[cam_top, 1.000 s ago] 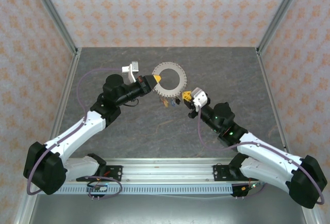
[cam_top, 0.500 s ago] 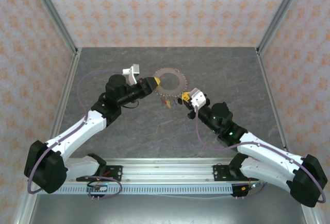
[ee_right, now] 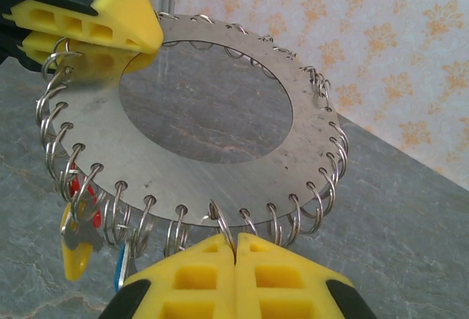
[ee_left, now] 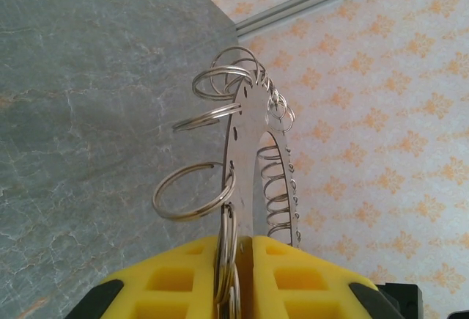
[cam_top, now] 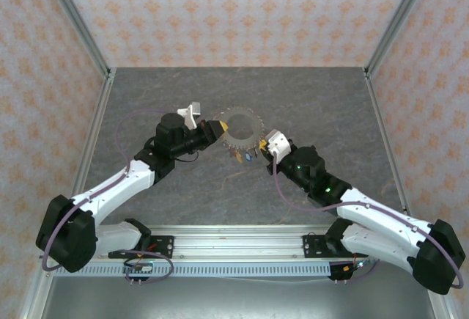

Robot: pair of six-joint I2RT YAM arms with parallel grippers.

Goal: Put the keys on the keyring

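The keyring is a flat grey metal disc with a wide hole and small split rings all round its rim. It is held off the table between both arms. My left gripper is partly closed on its left rim, with a few split rings pinched between the yellow pads; the disc stands edge-on. My right gripper is shut on one split ring at the near rim of the disc. Red, yellow and blue keys hang from rings at the lower left, seen from above as the keys.
The grey marbled tabletop lies under the ring. Patterned walls with metal corner posts close in the left, back and right sides. The arm bases' rail runs along the near edge.
The keyring has come nearer to the arm bases and looks smaller and more tilted. Both grippers moved with it. The hanging keys followed.
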